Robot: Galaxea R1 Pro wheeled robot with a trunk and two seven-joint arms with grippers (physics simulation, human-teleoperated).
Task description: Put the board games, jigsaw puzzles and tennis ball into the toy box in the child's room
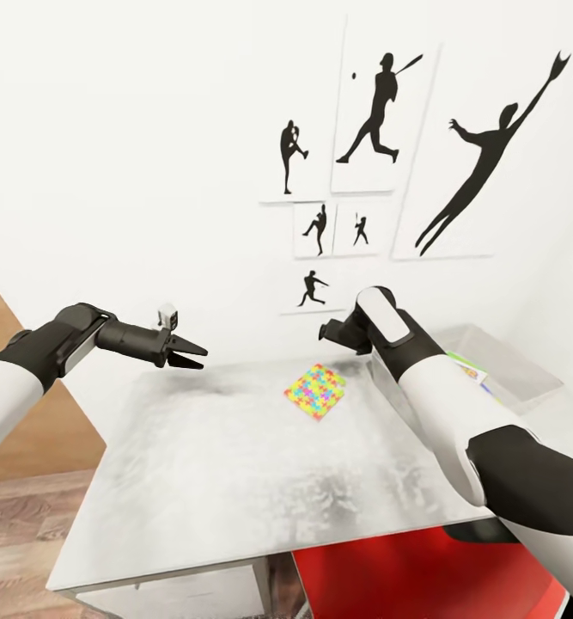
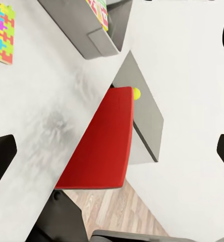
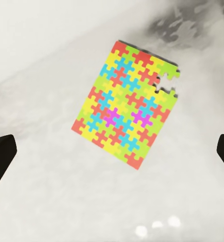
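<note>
1. Jigsaw puzzle [image 1: 314,390]: from my head camera, one multicoloured square lies flat on the light grey table [image 1: 234,481], near its far edge. The toy box [image 1: 501,365] stands at the table's far right, partly behind my right arm, with printed boxes inside. My left gripper [image 1: 196,356] hovers above the table's far left edge, fingers wide apart, empty. My right gripper [image 1: 327,330] hangs above the puzzle; its jaws face away, so I cannot tell their state here.
2. Left wrist camera: my dark fingertips [image 2: 2,156] stand wide apart, nothing between them. A tennis ball [image 2: 136,93] rests on a dark grey surface beside a red chair [image 2: 99,146].
3. Right wrist camera: the jaws are wide apart, and the puzzle lies on the tabletop between and beyond them, untouched.
</note>
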